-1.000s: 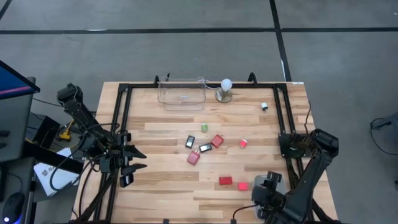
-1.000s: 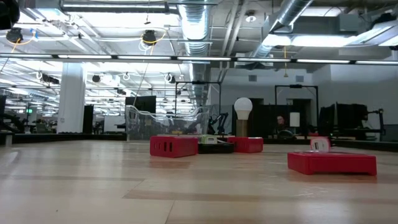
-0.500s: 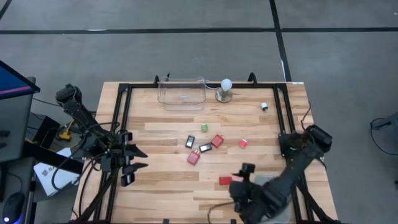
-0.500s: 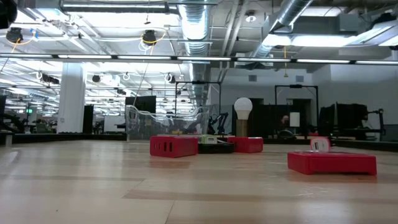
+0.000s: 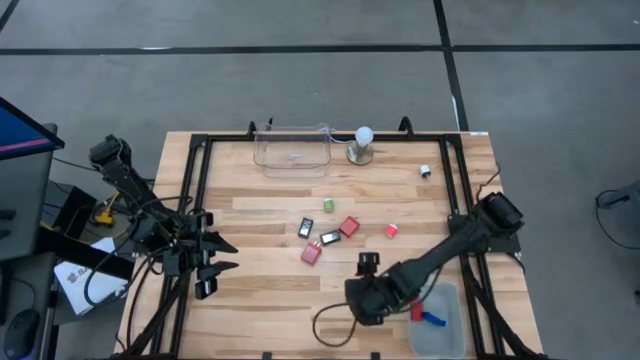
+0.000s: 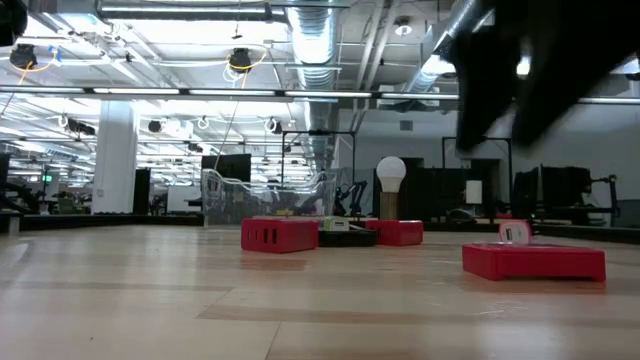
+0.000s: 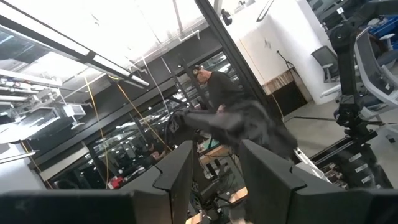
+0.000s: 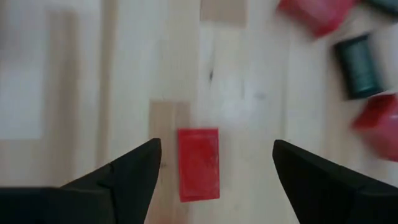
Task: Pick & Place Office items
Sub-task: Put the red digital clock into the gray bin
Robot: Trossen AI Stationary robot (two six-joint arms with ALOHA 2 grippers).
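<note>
My right gripper [image 8: 216, 146] is open and hangs over a flat red block [image 8: 199, 163], which lies on the wood between the two fingers without touching them. In the high view the right gripper [image 5: 362, 292] hides that block. More office items lie mid-table: a green one [image 5: 328, 205], black-and-white ones [image 5: 306, 228], red ones [image 5: 349, 227], a pink-red one [image 5: 311, 253], a small red one [image 5: 391, 231]. A grey tray [image 5: 447, 300] holds a red piece [image 5: 417, 312] and a blue piece [image 5: 431, 320]. My left gripper [image 5: 228, 255] waits, open, at the table's left edge.
A clear plastic bin [image 5: 292, 150] and a white ball on a metal base [image 5: 362, 145] stand at the far edge. A small black-and-white piece [image 5: 425, 171] lies far right. Black frame rails [image 5: 196, 190] run along both sides. The low view shows the red block [image 6: 533, 261] under the blurred right arm [image 6: 540, 80].
My right arm has swung from the table's near right corner toward the left, passing over the grey tray and uncovering it, and now stands over the near red block.
</note>
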